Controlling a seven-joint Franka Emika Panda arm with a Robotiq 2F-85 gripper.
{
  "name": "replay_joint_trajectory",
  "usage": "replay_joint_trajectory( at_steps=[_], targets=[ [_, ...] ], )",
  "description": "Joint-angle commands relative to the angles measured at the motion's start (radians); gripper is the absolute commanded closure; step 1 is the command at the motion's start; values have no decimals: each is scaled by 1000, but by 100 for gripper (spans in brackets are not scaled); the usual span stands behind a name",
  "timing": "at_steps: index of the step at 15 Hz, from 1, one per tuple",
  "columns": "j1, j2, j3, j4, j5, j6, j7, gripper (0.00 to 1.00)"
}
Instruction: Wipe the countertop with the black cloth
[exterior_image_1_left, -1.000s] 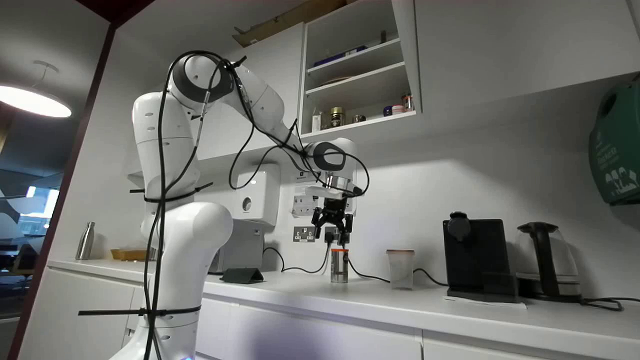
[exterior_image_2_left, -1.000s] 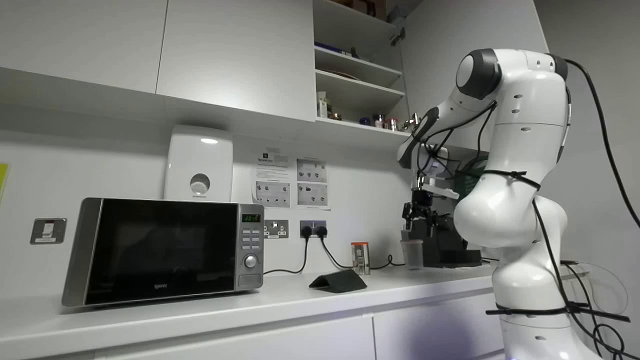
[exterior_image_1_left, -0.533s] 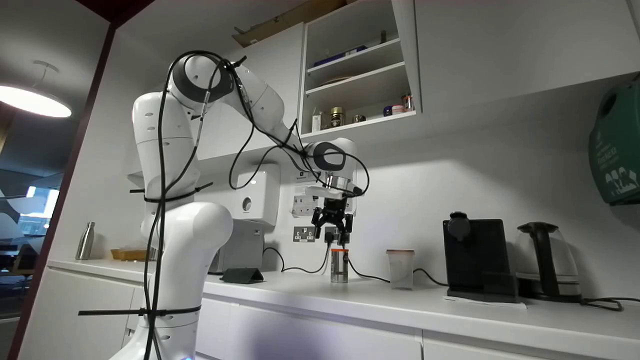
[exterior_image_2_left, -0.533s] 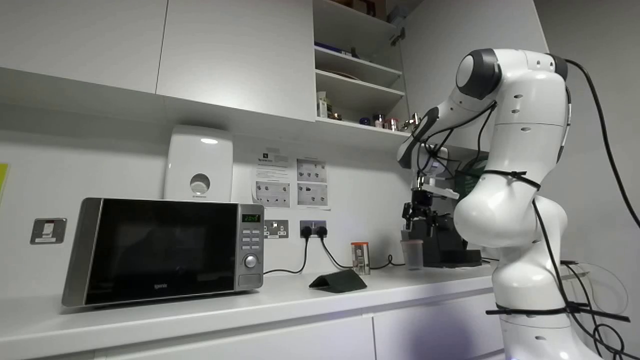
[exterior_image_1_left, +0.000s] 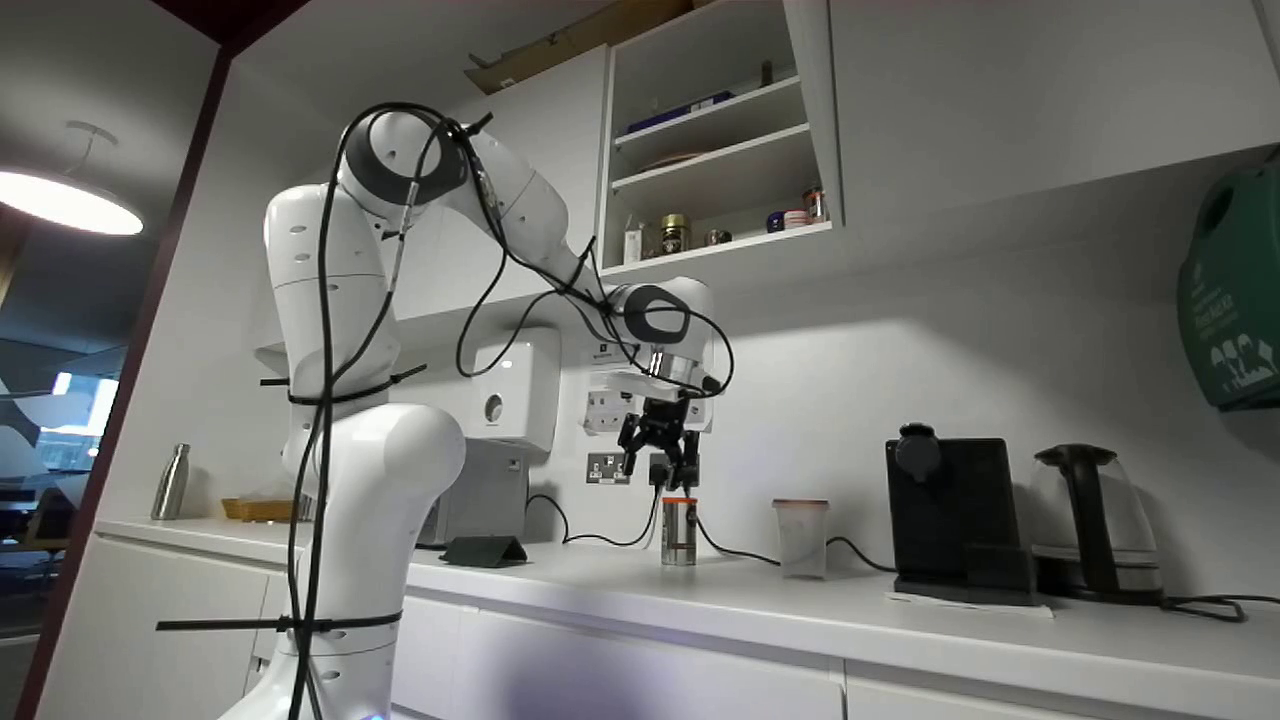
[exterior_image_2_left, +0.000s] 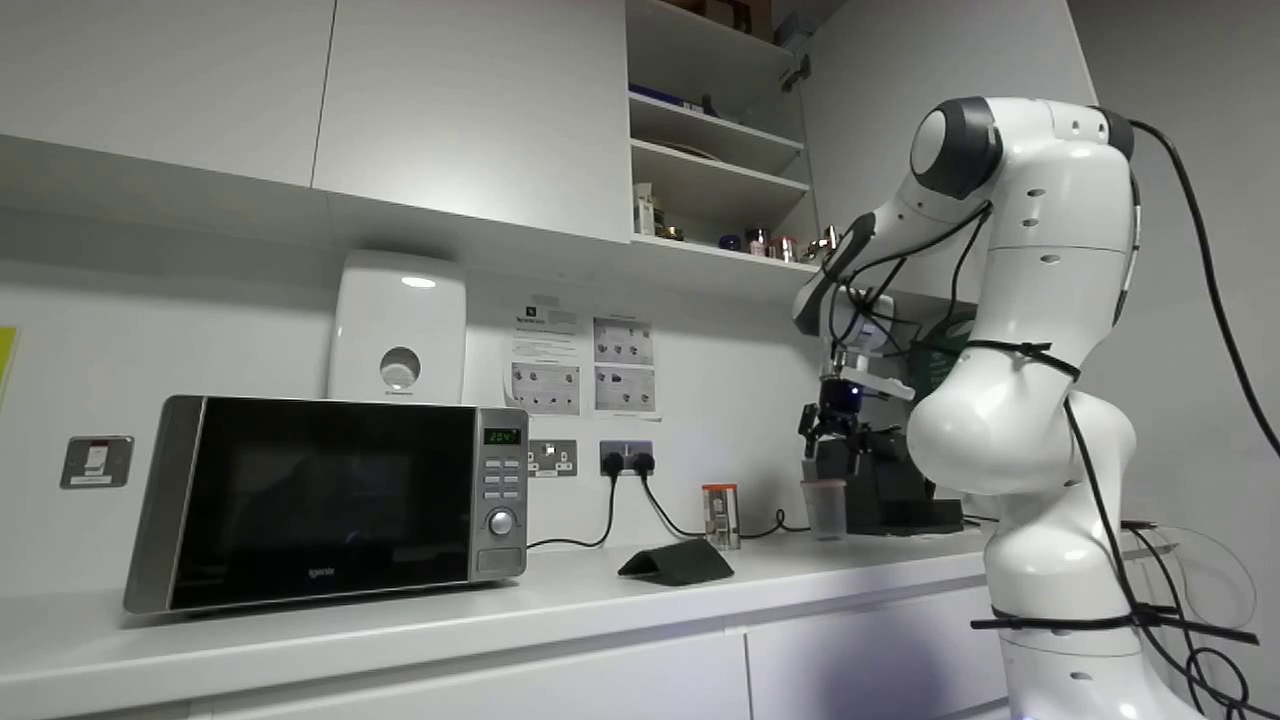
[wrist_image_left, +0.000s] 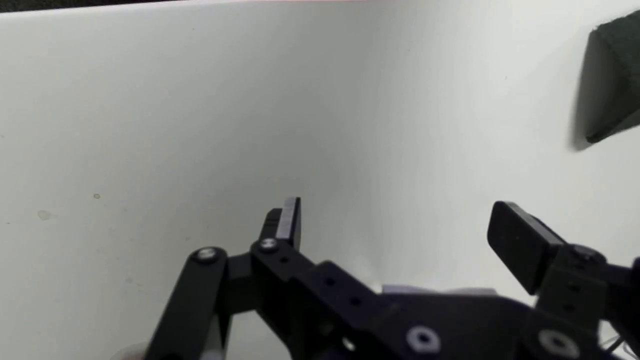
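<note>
The claw hangs above the countertop, well apart from it, its fingers spread wide and gripping nothing, with only the pale surface showing in the gap. The black cloth lies on the countertop below the claw and off to its side, towards the microwave; in the wrist view it sits out past the right-hand finger, cut off by the frame.

The job seems to stand at its very start. The cloth is not yet picked up and no wiping is going on, so nearly everything appears to be left: bringing the claw across to the cloth, lowering it, pinching the fabric, then drawing it over the countertop. A small spot and a fainter stain mark the surface past the left-hand finger (wet or dried on, it cannot be told), which would give the cloth something to clear. The orange-lidded can stands lower than the claw, not far off, and will probably need working around.

The cloth itself is nearly black with a dull greenish cast, bent along a ridge into a low tent with a shadowed hollow beneath. It holds that shape unaided, so it is likely a little stiff, and the raised ridge should give the claw a good place to pinch
</note>
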Motion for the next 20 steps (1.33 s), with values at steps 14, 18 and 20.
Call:
replay_joint_trajectory(
  at_steps=[14,18,20],
  targets=[
    [66,9,136,-100,229,-119,-59,0],
    [69,10,155,-107,242,-114,-73,0],
    [75,16,156,-107,243,-119,-89,0]
  ],
)
